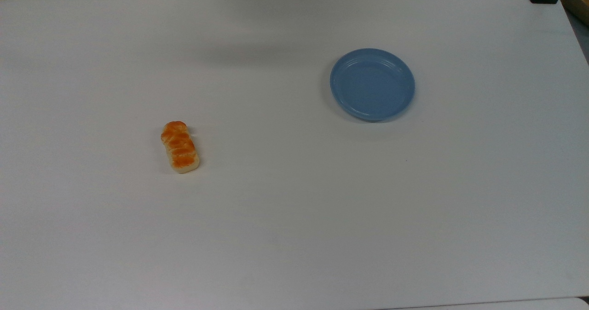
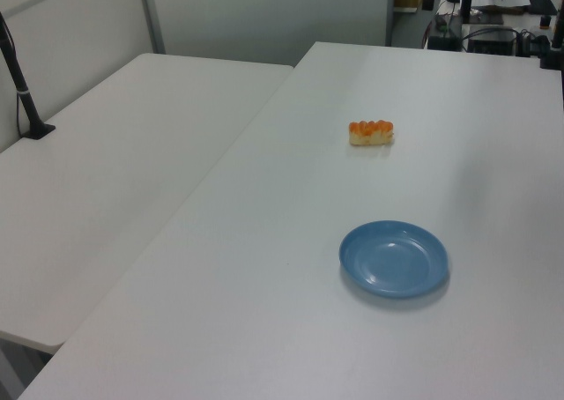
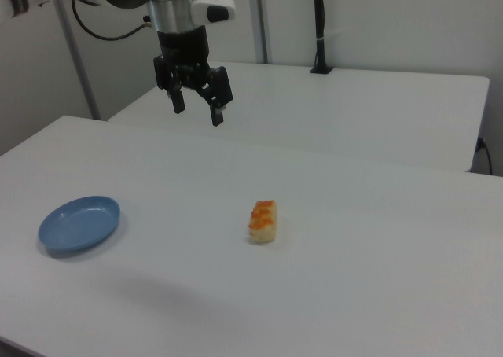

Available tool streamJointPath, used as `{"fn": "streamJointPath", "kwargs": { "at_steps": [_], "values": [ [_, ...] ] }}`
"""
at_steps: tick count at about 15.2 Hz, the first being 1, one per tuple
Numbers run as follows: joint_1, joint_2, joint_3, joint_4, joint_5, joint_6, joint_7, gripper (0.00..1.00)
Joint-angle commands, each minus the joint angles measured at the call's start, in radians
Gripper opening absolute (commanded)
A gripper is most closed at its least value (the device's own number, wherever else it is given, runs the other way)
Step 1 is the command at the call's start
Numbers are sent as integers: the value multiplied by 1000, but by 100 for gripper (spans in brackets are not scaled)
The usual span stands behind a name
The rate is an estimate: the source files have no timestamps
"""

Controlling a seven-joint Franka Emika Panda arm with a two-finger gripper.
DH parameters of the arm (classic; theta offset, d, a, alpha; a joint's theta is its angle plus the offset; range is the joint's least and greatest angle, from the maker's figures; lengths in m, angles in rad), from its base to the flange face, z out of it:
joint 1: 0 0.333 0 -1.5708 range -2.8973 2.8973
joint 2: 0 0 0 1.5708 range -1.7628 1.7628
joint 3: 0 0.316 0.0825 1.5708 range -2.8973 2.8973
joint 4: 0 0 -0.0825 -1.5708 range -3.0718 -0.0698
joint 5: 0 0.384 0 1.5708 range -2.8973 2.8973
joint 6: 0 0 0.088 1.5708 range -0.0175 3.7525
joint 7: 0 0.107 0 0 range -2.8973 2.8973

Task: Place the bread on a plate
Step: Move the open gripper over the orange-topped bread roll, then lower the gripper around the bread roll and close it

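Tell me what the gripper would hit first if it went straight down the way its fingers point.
Probably bare white table. The open gripper hangs high, pointing down, apparently between the round light-blue plate and the small orange-topped bread loaf, though depth is unclear.
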Motion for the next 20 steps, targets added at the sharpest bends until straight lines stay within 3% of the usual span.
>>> {"fn": "streamJointPath", "kwargs": {
  "at_steps": [1,9,14,20],
  "values": [
    [27,-26,-23,-44,14,32,-15,100],
    [75,89,-33,-63,13,142,-22,100],
    [78,220,-75,-64,10,323,-214,100],
    [78,318,-123,-64,2,367,-350,100]
  ]
}}
